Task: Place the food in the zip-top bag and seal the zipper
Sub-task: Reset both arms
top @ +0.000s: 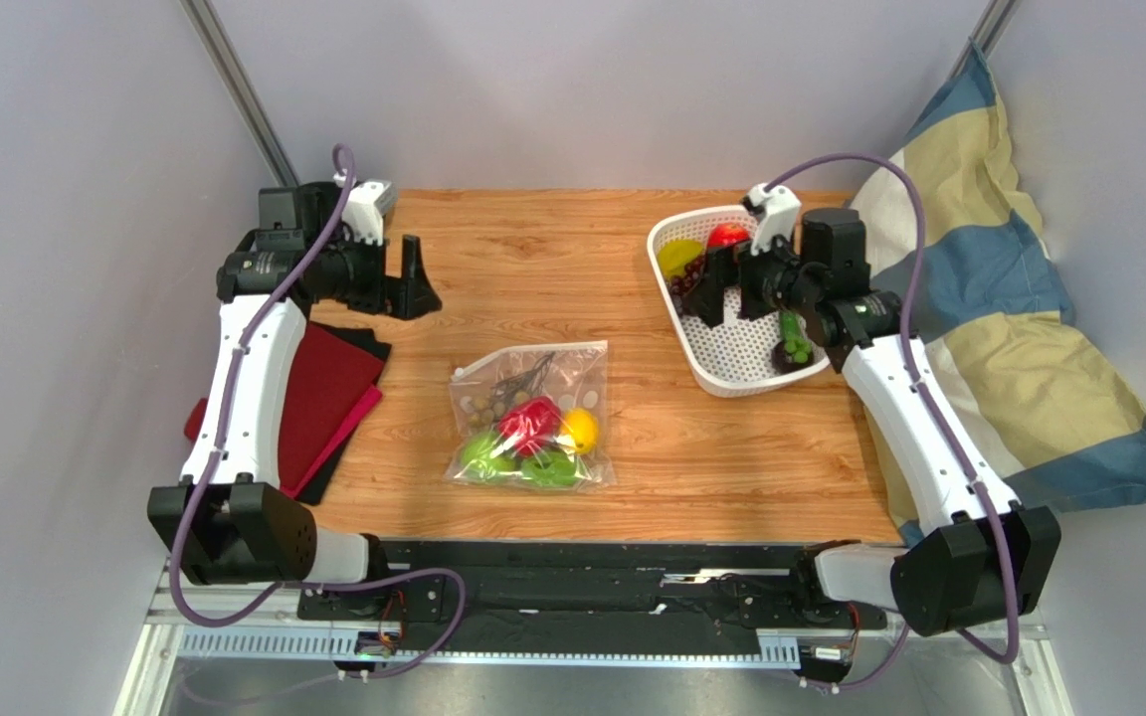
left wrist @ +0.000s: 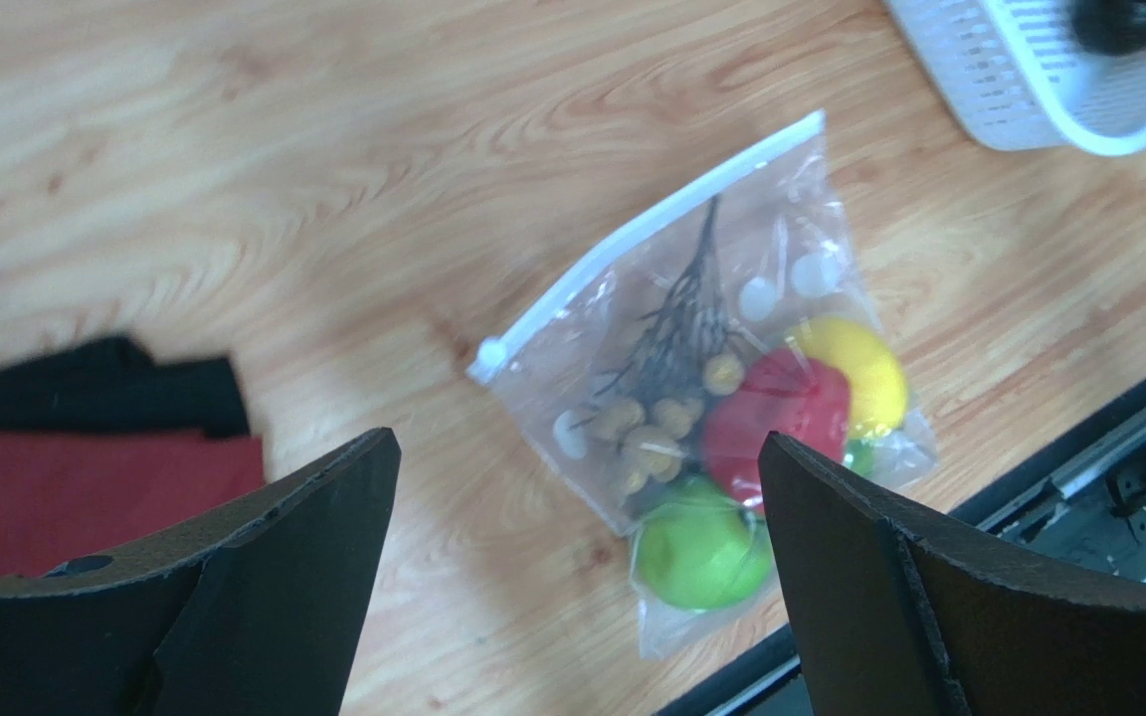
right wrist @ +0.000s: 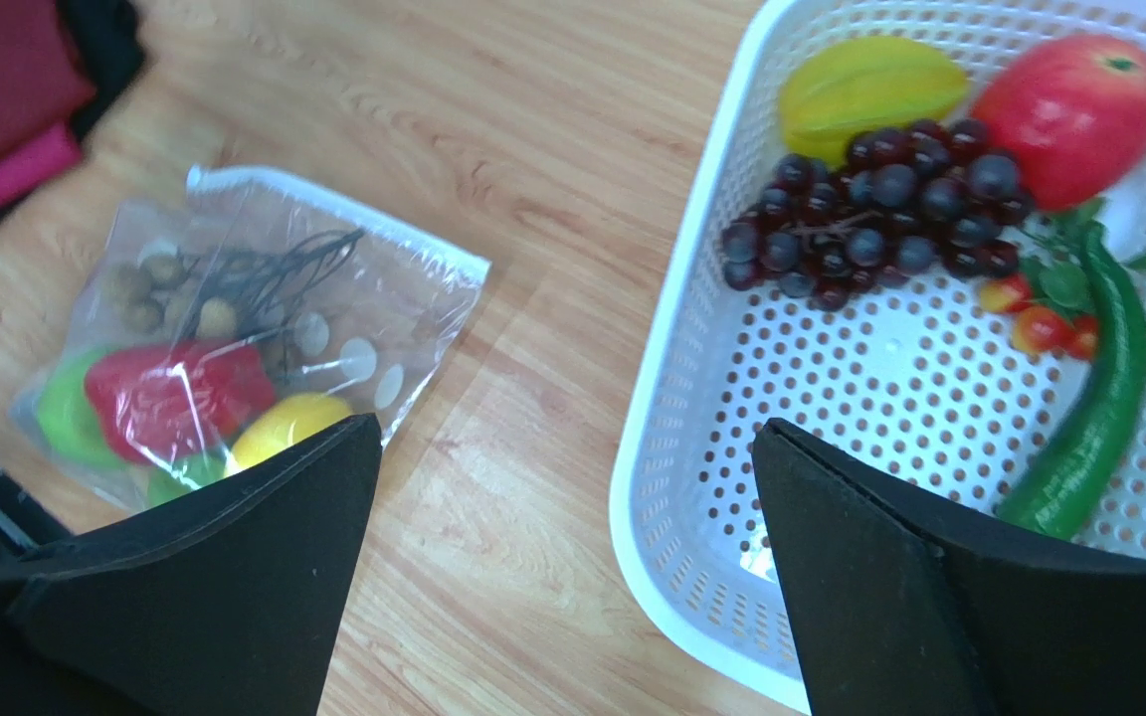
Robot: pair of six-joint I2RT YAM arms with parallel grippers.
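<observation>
The zip-top bag (top: 531,415) (left wrist: 714,388) (right wrist: 258,351) lies flat on the wooden table, mid-front. Inside it are food pieces: a red pepper (top: 531,422), a yellow lemon (top: 579,430), green pieces (top: 497,460) and a pale grape bunch (left wrist: 654,425). Its zipper (left wrist: 646,231) (right wrist: 340,209) runs straight along the far edge. My left gripper (top: 412,284) (left wrist: 576,448) hangs open and empty at the back left, away from the bag. My right gripper (top: 721,299) (right wrist: 567,430) is open and empty over the near-left rim of the basket.
A white perforated basket (top: 729,373) (right wrist: 654,433) at the back right holds dark grapes (right wrist: 871,209), a red apple (right wrist: 1072,112), a yellow fruit (right wrist: 863,90) and a green vegetable (right wrist: 1095,410). A red cloth (top: 318,396) lies at the left edge. A striped cushion (top: 1013,343) leans at the right.
</observation>
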